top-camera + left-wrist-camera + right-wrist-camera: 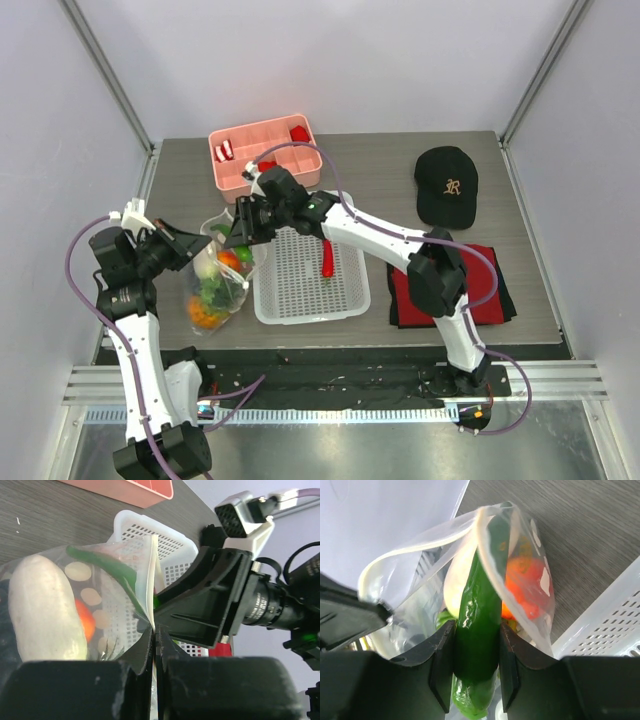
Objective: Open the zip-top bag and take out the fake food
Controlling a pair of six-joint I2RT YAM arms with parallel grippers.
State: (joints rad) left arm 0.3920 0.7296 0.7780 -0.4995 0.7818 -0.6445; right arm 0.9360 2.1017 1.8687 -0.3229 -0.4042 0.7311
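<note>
**Green vegetable gripped at the bag mouth; lift-out not yet made**

Step in hand, as judged: drawing 1 piece of the fake food out of the opened zip-top bag (214, 290).

The left gripper (154, 641) was clenched on 1 lip of the bag, the film pinched flat between its closed jaws. The right gripper (476, 647) was grasping the green vegetable (478, 615), with 1 finger pressed to each flank and the piece running lengthwise between them.

The vegetable stood in the bag mouth, its far end under the clear film beside the orange tomato (524, 582). The bag lay on the table just left of the white basket (300, 285), where a red piece (327, 258) lay. A whitish piece (45, 610) sat inside against the bag wall.

Recommendation: withdraw along the vegetable's own length, through the mouth, not sideways. The left pinch should hold the lip back so the film neither follows nor folds shut. Risk noted: the smooth skin may slip in the jaws. Whether the right fingers also trapped film could not be told.
</note>
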